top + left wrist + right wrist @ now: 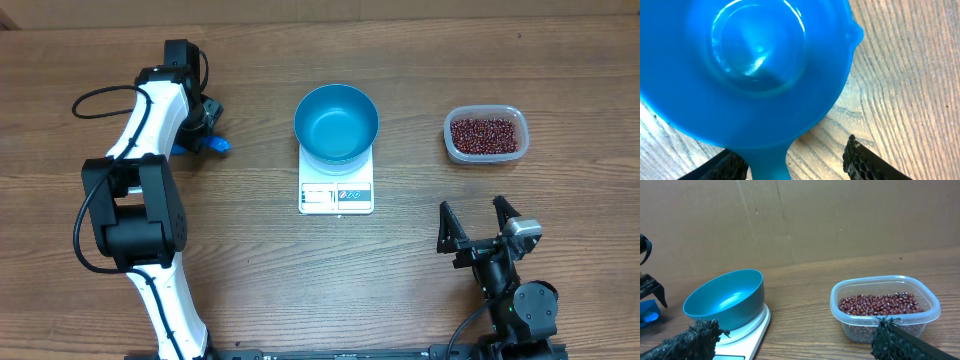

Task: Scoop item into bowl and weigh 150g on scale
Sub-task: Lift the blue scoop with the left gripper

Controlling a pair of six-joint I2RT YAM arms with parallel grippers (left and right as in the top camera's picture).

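One scale [336, 193] sits mid-table [250, 260], with one blue bowl [336, 122] on it. The bowl's rim overhangs the platform and the display edge stays uncovered. There is bare wood on both sides of the scale. One clear tub [452, 140] holding the beans [485, 134] is right of the scale, well apart. One scoop [755, 60] is left of the scale; the left gripper [796, 157] straddles its handle, jaws apart, not clamped. The right gripper [472, 208] is right of the scale's display side, jaws wide, holding nothing.
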